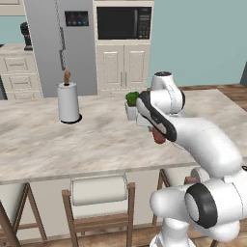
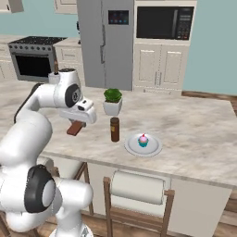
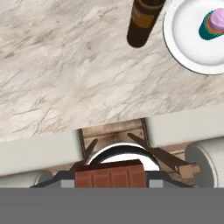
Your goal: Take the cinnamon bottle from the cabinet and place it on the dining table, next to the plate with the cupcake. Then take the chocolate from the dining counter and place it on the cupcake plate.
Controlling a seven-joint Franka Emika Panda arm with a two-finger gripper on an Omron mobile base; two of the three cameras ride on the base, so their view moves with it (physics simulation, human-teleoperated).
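A big marble counter fills the middle of the kitchen. Wooden stools with pale seats sit under its near edge. Behind the counter stands a grey fridge. Right of the fridge is a black microwave above white cupboard doors. The walls are soft blue-green. The floor is brown wood.

Brown chocolate, white plate, pink-topped teal cupcake, beige-veined marble counter
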